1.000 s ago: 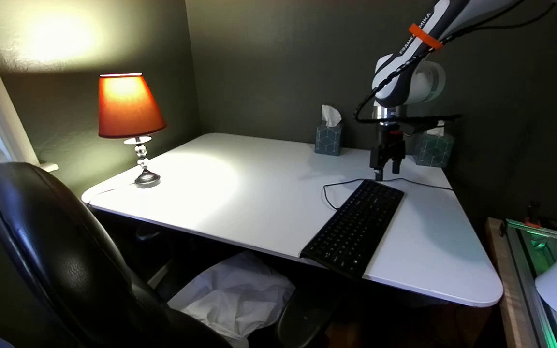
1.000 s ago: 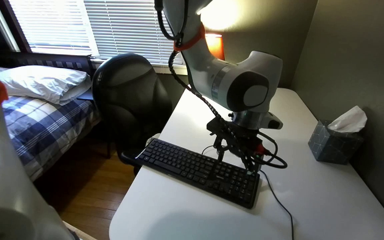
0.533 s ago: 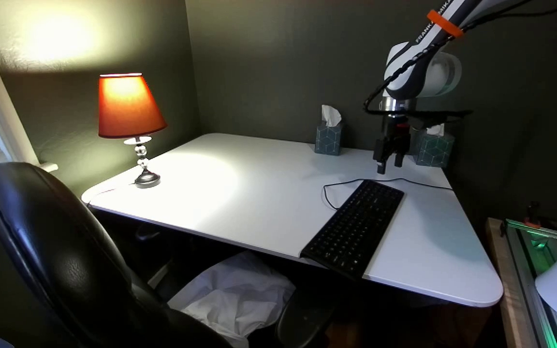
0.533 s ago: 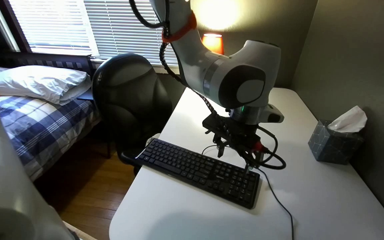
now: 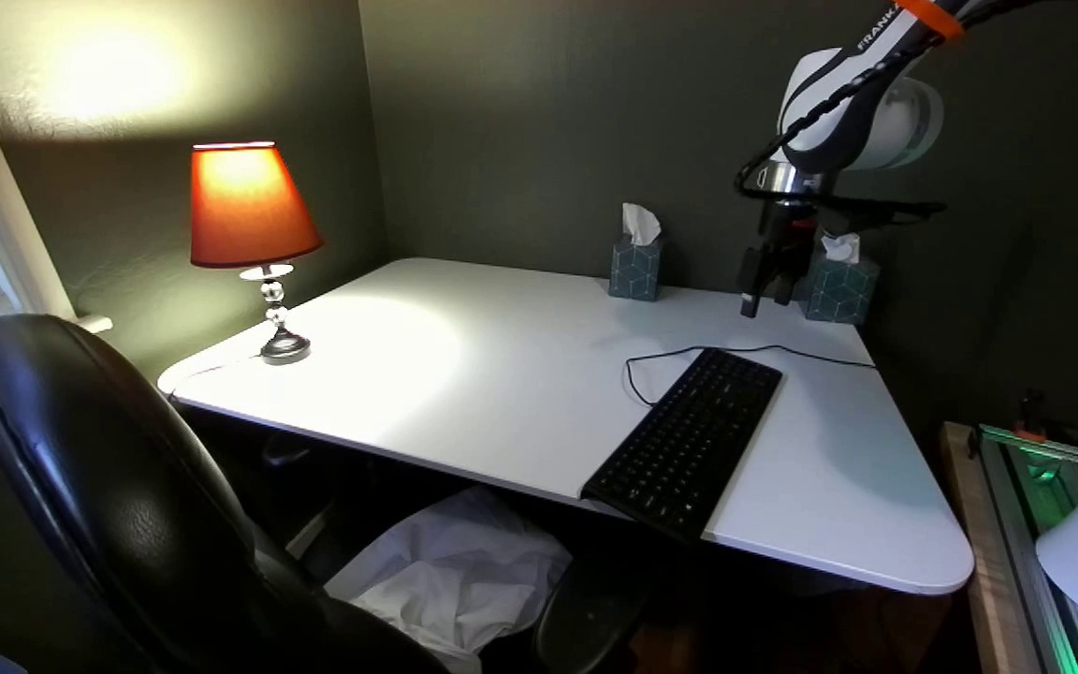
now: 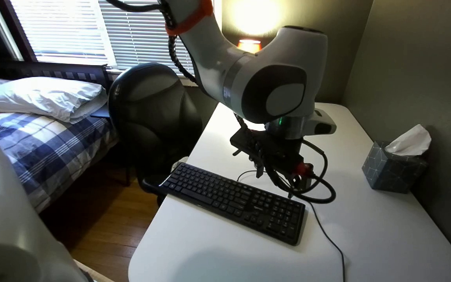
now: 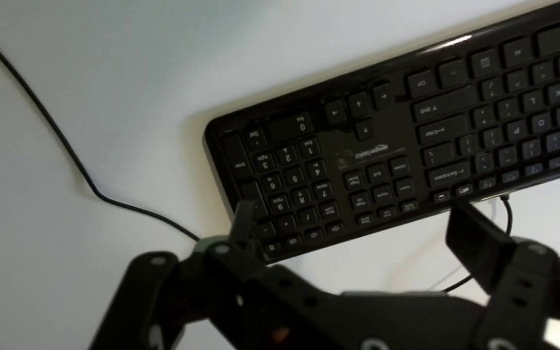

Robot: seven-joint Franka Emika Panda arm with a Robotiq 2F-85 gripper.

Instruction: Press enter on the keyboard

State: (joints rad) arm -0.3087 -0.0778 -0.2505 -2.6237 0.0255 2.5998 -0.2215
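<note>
The black keyboard (image 5: 689, 440) lies flat on the white desk, also seen in an exterior view (image 6: 233, 199) and in the wrist view (image 7: 401, 155). In the wrist view it appears upside down. Its main Enter key (image 7: 442, 129) and its number-pad Enter key (image 7: 237, 156) both show. My gripper (image 7: 353, 214) is open and empty, its fingers wide apart. In both exterior views the gripper (image 5: 767, 298) (image 6: 275, 184) is above the desk near the keyboard's number-pad end, apart from the keys. In the wrist view one finger overlaps the number-pad corner.
A thin black cable (image 5: 810, 354) runs over the desk beside the keyboard. Two tissue boxes (image 5: 635, 271) (image 5: 840, 288) stand along the wall. A lit orange lamp (image 5: 254, 206) stands at the desk's far end. A black chair (image 6: 151, 125) stands by the desk edge.
My gripper has risen away from the keyboard. In an exterior view it has also shifted right toward a tissue box. The gripper stays open and the keyboard has not moved.
</note>
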